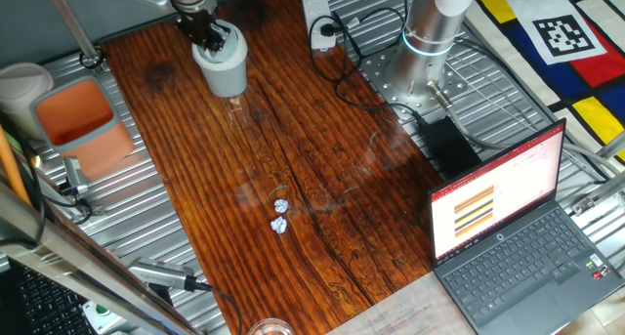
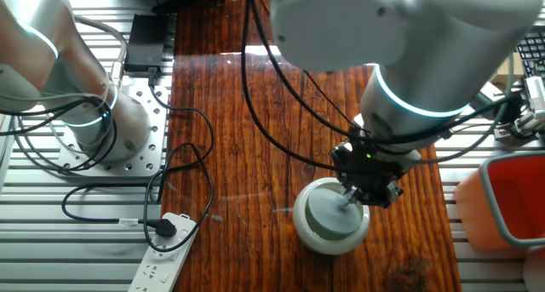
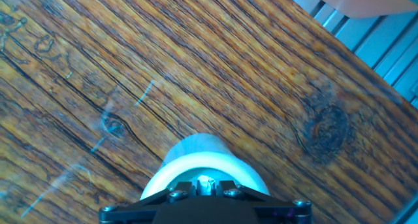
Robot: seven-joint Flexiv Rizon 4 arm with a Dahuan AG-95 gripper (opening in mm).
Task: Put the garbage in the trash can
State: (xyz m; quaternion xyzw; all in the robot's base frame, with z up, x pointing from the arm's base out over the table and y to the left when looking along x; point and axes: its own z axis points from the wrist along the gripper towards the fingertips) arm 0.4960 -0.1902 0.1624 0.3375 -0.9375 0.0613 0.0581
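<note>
My tool hung right over the mouth of the trash can, its tips just inside the rim. They were pinching a pale wad of garbage. The can stood upright on the wooden worktop. Two white wads of garbage lay close together, well apart from the can.

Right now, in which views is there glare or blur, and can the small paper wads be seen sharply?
One fixed view: pale glare streaks cross the wooden table, yet the paper wads show as small, clear white dots. The other fixed view: a bright reflection sits on the far end of the table, and the near arm housing is soft. Hand view: the grey cup is blurred, with a pale wad visible between the fingertips.
</note>
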